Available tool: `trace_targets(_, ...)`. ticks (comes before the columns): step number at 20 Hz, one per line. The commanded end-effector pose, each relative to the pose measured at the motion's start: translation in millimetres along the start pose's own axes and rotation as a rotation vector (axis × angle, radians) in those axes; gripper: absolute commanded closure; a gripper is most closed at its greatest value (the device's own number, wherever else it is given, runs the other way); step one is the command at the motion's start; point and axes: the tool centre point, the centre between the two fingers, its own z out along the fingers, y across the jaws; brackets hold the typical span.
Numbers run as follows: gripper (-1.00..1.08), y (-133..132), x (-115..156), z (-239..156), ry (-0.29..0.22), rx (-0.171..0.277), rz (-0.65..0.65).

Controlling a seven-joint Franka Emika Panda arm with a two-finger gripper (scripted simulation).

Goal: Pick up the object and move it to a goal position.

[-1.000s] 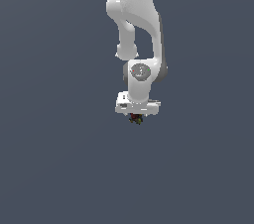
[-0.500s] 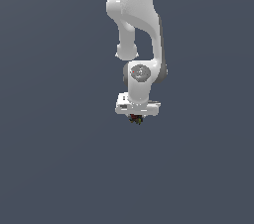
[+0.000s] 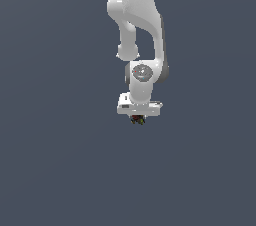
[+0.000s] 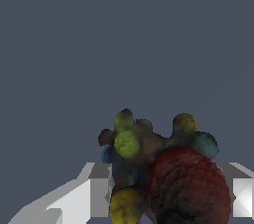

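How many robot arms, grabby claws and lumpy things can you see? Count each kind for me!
Robot arm: 1
Gripper: 1
Dark lumpy object with red, yellow and green bumps: 1
Total: 3

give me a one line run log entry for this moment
phase: carry | claw: shut on object | object: dark lump with red, yellow, green bumps, between fingers | surroundings: plain grey, goal not visible
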Motion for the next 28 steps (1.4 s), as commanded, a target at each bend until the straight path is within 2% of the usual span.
trace_targets(1,1.08,-5.8,-3.6,-3.5,0.001,0.0,-0.001)
trace_targets(8,1.08,-39.9,-30.4,-22.0,0.0,0.0,-0.001)
trace_targets(20,1.08,-131.4,-99.0,-72.0,-0.003,-0.001,-0.002)
trace_targets(28,1.08,-162.3,-119.2,-88.4,-0.004,-0.002,-0.001)
